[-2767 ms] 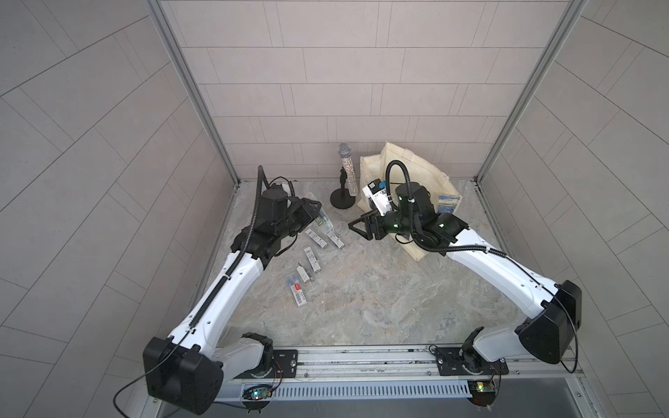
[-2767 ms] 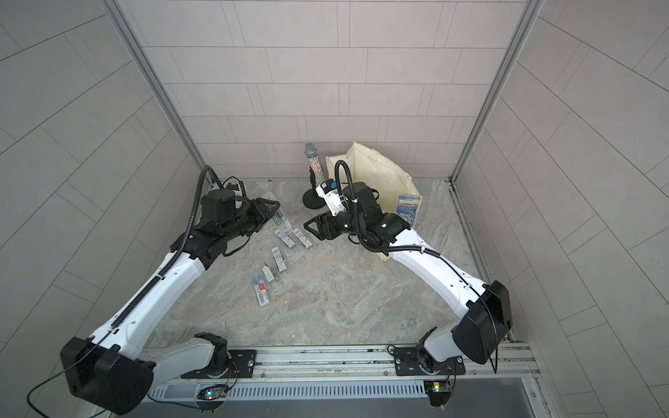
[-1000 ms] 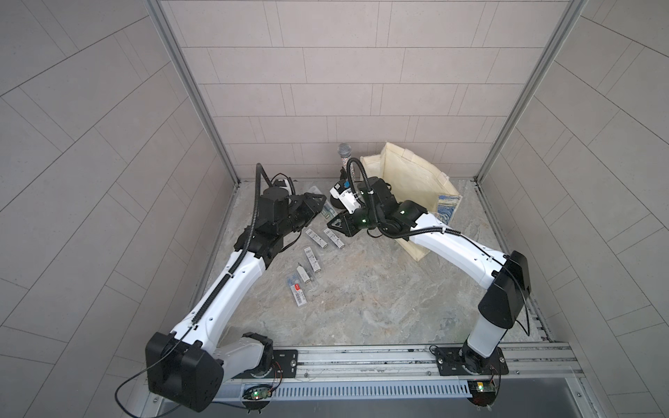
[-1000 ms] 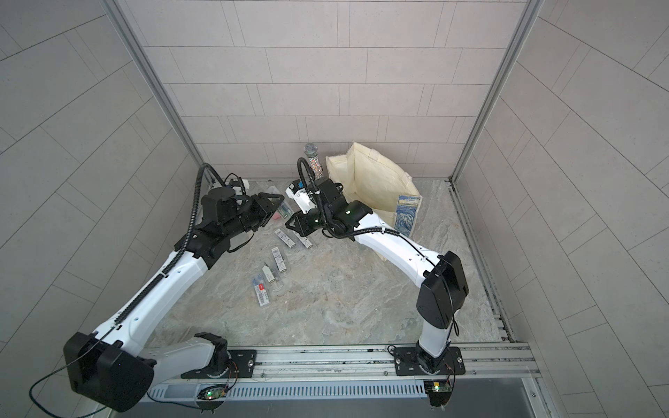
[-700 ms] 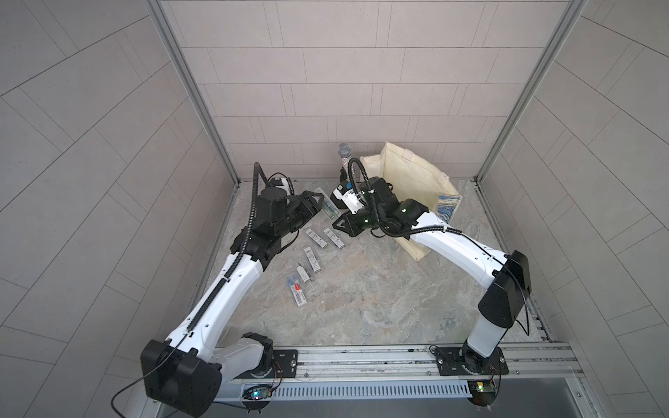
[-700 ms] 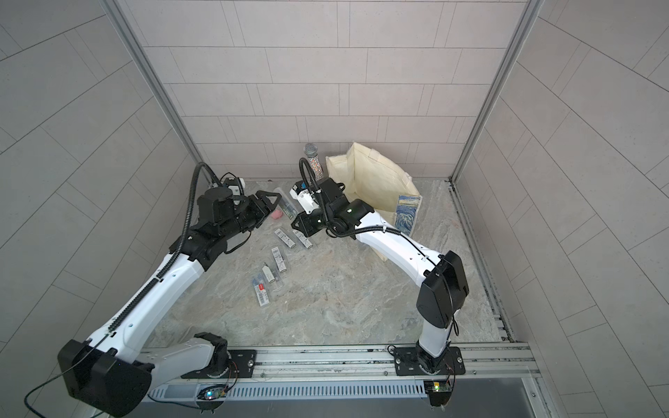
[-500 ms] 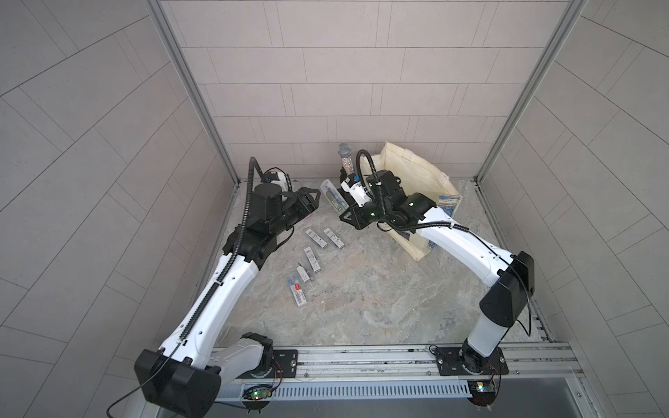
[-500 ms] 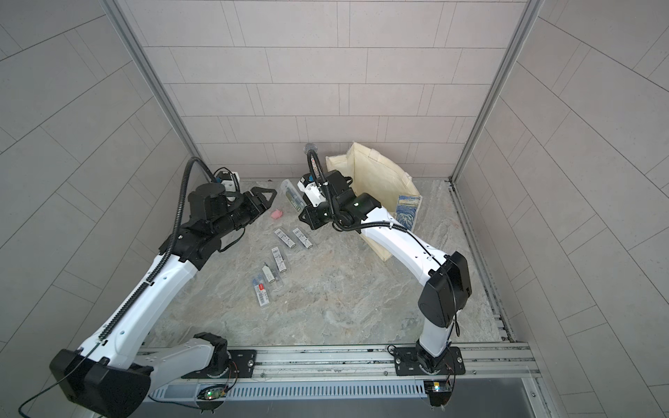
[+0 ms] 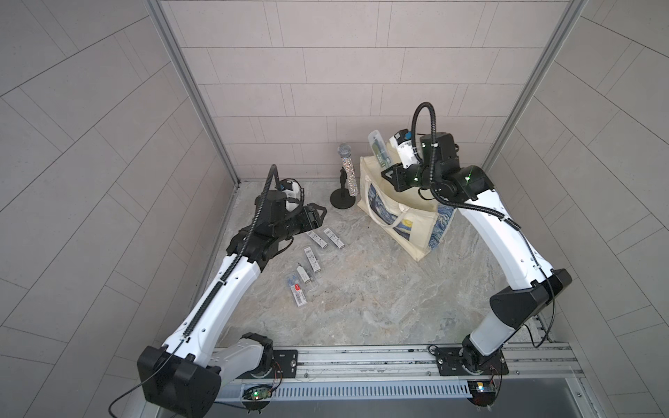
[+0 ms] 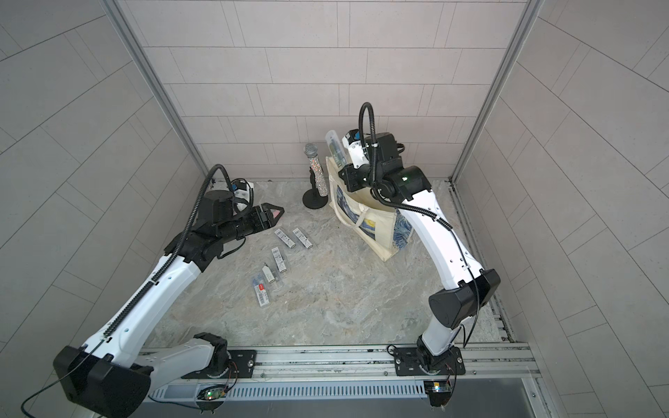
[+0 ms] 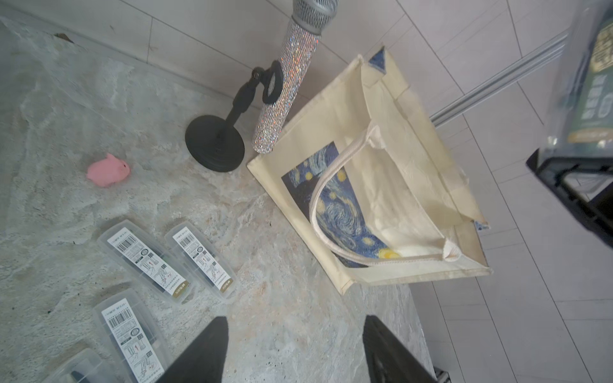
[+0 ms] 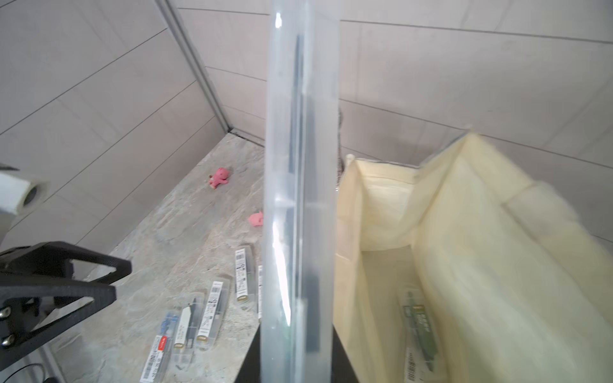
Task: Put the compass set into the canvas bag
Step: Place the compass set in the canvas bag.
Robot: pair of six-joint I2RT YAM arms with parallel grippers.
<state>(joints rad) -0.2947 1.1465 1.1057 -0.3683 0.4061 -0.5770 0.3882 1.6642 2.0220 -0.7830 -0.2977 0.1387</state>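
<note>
**Q:** What is at the right claw (image 9: 386, 176)?

**A:** My jaws are closed tight on one end of the compass set (image 9: 378, 149), a long clear case with a dark insert. Its free end rises away from the claw, leaning a little. In my right wrist view the case (image 12: 298, 199) stands edge-on up the middle of the frame.

**Q:** Where is the set relative to the bag?

**A:** It is raised above the rim of the bag (image 9: 409, 220), at the end nearest the microphone (image 9: 346, 170). It is not inside. The bag stands upright on the floor by the back wall, mouth open, with the blue-and-yellow print on its side. A second case (image 12: 419, 331) lies flat on the bag's bottom.

**Q:** And the left claw (image 9: 315, 214)?

**A:** The jaws stand partly apart with nothing between them. In my left wrist view the two fingers (image 11: 202, 351) show bare floor in the gap. This claw hangs low above the floor, well apart from the bag.

**Q:** What lies around it?

**A:** Five flat cases (image 9: 316, 239) are scattered on the floor between my arms, the nearest just beside the left claw. A pink pig (image 11: 107, 169) lies near the microphone's round base.
</note>
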